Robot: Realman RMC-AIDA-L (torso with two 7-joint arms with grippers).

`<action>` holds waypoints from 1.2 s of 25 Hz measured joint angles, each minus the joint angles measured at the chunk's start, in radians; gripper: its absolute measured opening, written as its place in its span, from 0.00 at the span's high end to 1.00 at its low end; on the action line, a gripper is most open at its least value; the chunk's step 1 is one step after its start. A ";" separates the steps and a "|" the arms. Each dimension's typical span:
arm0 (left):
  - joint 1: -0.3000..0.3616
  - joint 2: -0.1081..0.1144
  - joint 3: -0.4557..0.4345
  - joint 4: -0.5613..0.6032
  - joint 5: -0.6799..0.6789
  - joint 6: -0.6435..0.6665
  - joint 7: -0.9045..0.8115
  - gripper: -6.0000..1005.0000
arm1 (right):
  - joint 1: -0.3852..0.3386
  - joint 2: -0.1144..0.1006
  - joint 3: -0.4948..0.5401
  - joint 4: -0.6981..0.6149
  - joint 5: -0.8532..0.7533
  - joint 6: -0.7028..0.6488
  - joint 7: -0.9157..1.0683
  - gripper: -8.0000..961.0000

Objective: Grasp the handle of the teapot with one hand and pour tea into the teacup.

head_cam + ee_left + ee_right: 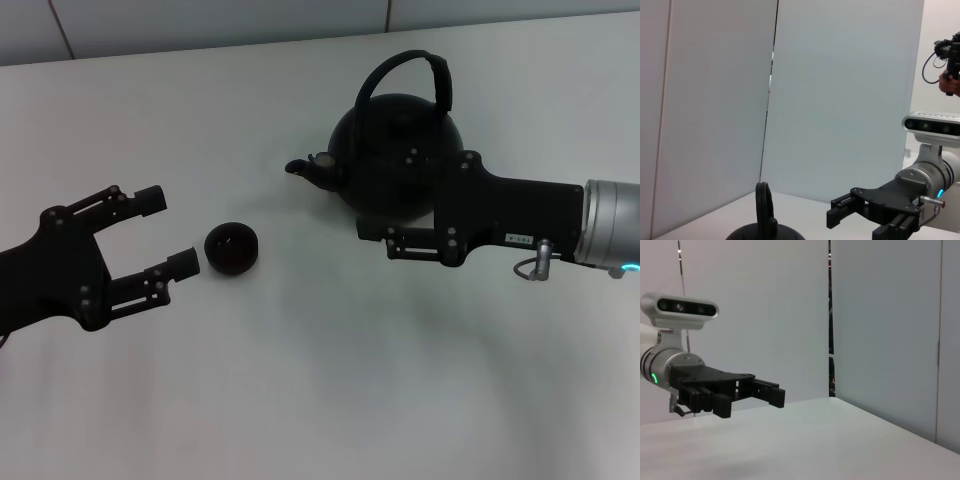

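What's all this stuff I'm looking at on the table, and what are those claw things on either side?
teapot: one, matte black, far side of the table, right of centre, spout pointing toward the robot's left.
handle: one, black arched hoop, standing over the teapot's top, nothing gripping it.
teacup: one, dark brown-black, near the table's middle, left of the teapot and apart from it.
table: one, white, under everything.
wall panels: pale grey-white, behind the table.
left hand: one, black, open, at the left with its fingertips just short of the teacup.
right hand: one, black, at the right in front of the teapot, below the handle.
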 joint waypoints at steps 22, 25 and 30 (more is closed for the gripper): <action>0.004 -0.002 0.000 -0.006 0.000 -0.007 0.001 0.21 | 0.002 0.005 -0.035 0.007 0.005 0.012 -0.057 0.25; 0.004 -0.002 0.000 -0.006 0.000 -0.007 0.001 0.21 | 0.002 0.006 -0.035 0.007 0.005 0.011 -0.057 0.25; 0.004 -0.002 0.000 -0.006 0.000 -0.007 0.001 0.21 | -0.001 0.006 -0.037 0.003 0.000 0.011 -0.063 0.25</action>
